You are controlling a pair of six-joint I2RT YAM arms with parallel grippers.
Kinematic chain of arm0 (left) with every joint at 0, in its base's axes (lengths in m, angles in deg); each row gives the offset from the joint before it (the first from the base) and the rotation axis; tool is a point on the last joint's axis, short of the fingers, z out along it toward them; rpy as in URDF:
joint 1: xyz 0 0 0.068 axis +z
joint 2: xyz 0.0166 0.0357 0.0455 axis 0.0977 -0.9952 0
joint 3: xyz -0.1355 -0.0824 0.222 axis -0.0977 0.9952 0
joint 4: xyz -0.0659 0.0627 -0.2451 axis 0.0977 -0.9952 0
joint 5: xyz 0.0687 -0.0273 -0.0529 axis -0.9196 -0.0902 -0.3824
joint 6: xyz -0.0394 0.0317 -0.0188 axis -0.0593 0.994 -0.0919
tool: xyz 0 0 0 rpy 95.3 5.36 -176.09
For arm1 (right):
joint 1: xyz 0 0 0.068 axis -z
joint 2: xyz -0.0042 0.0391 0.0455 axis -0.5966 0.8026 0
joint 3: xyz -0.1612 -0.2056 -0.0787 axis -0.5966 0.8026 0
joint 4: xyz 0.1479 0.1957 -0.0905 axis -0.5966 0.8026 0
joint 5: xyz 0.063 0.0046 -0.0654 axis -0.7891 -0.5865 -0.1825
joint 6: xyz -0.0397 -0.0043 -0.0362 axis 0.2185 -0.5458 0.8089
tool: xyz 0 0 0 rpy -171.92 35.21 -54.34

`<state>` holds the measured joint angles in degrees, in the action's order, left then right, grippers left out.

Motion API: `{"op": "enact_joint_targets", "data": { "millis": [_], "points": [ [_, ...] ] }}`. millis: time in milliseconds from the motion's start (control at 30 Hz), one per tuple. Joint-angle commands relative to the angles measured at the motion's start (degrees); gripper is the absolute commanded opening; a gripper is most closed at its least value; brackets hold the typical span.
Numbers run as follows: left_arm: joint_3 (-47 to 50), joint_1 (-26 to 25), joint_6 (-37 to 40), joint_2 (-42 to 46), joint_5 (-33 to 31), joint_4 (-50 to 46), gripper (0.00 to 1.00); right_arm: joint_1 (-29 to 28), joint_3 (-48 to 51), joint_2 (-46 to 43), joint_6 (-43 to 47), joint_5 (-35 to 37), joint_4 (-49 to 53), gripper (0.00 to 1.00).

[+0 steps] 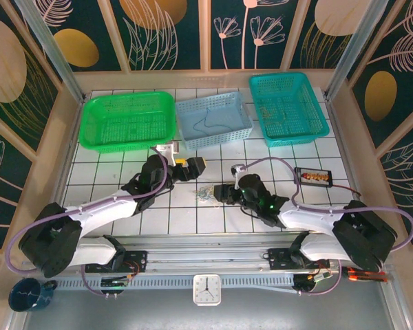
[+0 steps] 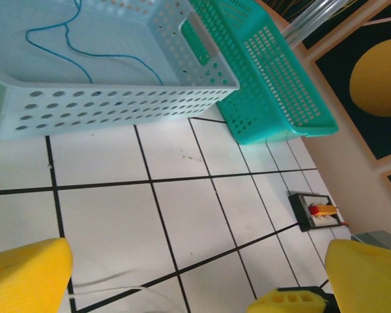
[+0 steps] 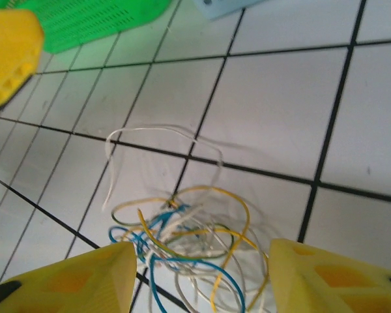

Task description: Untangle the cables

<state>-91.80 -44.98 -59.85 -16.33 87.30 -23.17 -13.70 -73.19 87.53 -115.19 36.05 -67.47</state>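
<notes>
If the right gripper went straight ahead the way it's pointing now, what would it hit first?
Most likely the tangle of cables, which lies just ahead of the right gripper, between its open fingers. Depth is hard to judge, so the fingertips might reach the tiled table at about the same moment.

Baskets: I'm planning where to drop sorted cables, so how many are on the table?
3, in a row along the table's far edge: a green basket on the left, a pale blue basket in the middle, a teal basket on the right.
</notes>
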Motion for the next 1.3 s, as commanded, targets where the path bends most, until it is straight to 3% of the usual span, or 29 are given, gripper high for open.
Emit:
{"op": "enact_joint_targets", "data": {
  "millis": [0,367,533,633,800,1033,1267],
  "points": [
    [-1.9,0.5,2.4,1.4,-1.2,-4.3,0.99,0.1,1.7,-1.9,-0.1,-0.2,1.9,0.55],
    [-2.2,0.7,3.5,0.4,11.6,-10.6,0.99,-0.9,-0.6,5.6,2.8,-7.1,-2.0,0.51],
    [0.0,0.8,2.2,-0.3,13.9,-9.7,0.99,-1.3,-2.9,10.3,3.4,-7.6,-4.0,0.45],
    [0.8,0.8,2.0,-1.2,14.2,-9.1,0.99,-1.2,-4.4,12.3,3.6,-7.3,-4.9,0.35],
    [1.8,0.8,2.0,-2.6,13.6,-7.9,0.99,-0.4,-6.9,14.5,4.0,-6.7,-4.9,0.00],
    [3.5,0.8,1.5,-2.9,11.3,-6.7,0.96,3.0,-6.0,13.5,1.0,-5.8,-5.8,0.00],
    [4.0,0.8,3.1,-4.6,10.7,-5.9,0.77,6.2,-3.2,11.8,-1.4,-8.4,-7.9,0.00]
  ]
}}
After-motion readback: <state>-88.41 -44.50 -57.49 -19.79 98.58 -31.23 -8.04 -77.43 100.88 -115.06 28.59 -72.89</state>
